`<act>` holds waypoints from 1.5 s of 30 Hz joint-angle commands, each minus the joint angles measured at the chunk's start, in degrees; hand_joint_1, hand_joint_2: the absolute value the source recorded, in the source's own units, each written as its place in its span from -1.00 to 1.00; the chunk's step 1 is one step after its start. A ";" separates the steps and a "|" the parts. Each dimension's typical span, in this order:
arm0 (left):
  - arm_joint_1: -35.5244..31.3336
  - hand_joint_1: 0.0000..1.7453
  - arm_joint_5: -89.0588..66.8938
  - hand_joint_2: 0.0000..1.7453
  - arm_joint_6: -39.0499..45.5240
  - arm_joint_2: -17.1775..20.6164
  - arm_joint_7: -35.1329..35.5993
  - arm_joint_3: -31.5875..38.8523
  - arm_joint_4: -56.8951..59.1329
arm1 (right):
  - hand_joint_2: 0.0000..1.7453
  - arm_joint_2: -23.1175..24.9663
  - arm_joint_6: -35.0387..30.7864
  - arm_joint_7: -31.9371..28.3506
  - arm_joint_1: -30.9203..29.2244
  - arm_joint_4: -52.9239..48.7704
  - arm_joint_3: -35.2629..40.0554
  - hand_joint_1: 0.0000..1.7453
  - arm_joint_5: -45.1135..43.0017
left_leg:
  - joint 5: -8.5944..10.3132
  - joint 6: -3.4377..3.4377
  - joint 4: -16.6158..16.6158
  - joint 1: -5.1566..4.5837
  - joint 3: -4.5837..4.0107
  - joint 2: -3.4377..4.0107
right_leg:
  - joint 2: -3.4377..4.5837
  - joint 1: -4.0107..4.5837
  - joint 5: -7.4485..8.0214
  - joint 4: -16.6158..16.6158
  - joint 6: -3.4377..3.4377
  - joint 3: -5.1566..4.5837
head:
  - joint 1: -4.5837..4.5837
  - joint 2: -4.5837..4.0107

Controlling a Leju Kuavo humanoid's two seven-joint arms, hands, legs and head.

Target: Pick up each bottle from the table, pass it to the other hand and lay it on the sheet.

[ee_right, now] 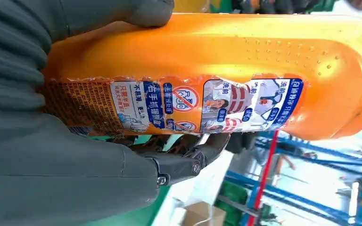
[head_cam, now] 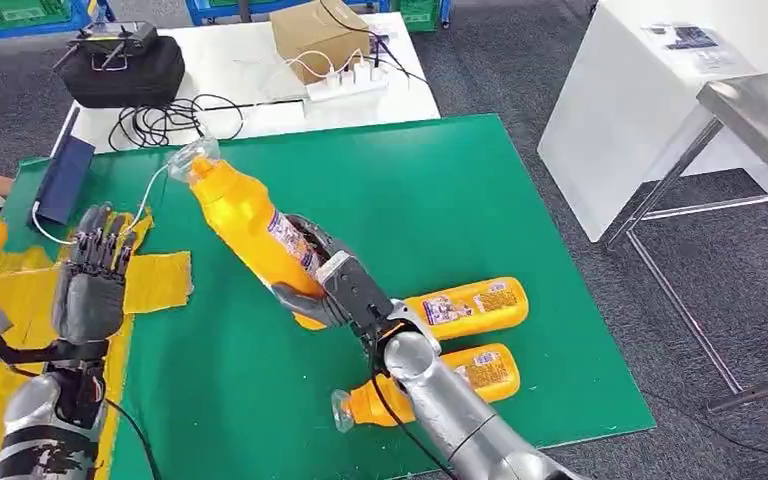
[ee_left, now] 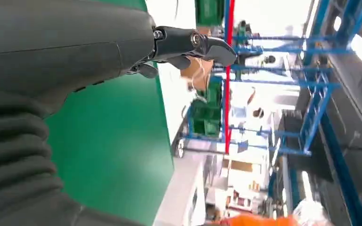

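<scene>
Bottle (head_cam: pixel 245 222) up off the green surface (head_cam: pixel 520 200), clamped low on its body by the right hand (head_cam: pixel 325 285) and tilted cap-first toward the left, presumably set up for the handover. Left hand (head_cam: pixel 95 270) raised over the yellow sheet (head_cam: pixel 160 280), fingers spread and grasping nothing, apparently ready to receive. Two more bottles (head_cam: pixel 470 305) lying flat beside the right arm, likely waiting their turn.
</scene>
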 commanded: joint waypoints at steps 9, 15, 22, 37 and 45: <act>3.57 -1.00 0.47 1.00 -0.18 -2.13 1.36 -11.79 -8.16 | 1.00 2.06 3.68 4.51 -6.16 9.43 6.24 1.00 4.72 | -0.09 0.18 0.01 -0.02 0.20 -0.22 | 0.17 -0.05 -0.08 0.05 -0.08 0.17 | 0.00 0.00; 2.79 -1.00 1.16 1.00 0.20 -2.20 1.74 -14.96 -7.75 | 1.00 6.55 4.09 6.68 -9.21 16.05 15.24 1.00 9.16 | -0.04 0.13 -0.04 0.00 0.16 -0.23 | 0.06 -0.02 -0.06 0.01 -0.07 0.16 | 0.00 0.00; 1.86 -1.00 1.28 1.00 0.42 -2.34 2.16 -16.22 -6.44 | 1.00 7.28 3.57 8.22 -9.88 15.69 21.86 1.00 8.84 | -0.03 0.13 -0.03 0.01 0.12 -0.22 | 0.08 0.00 -0.06 0.03 -0.07 0.10 | -0.02 0.00; 1.00 -1.00 1.15 1.00 1.34 -2.38 2.88 -17.01 -4.95 | 1.00 7.28 2.63 10.09 -10.74 14.29 28.06 1.00 5.69 | 0.00 0.10 -0.03 -0.01 0.05 -0.26 | -0.04 -0.01 -0.05 0.01 -0.05 0.05 | -0.02 0.00; 1.00 -1.00 1.15 1.00 1.34 -2.38 2.88 -17.01 -4.95 | 1.00 7.28 2.63 10.09 -10.74 14.29 28.06 1.00 5.69 | -0.05 0.16 -0.02 0.01 0.18 -0.40 | -0.01 0.00 -0.11 0.02 -0.10 0.20 | -0.02 0.00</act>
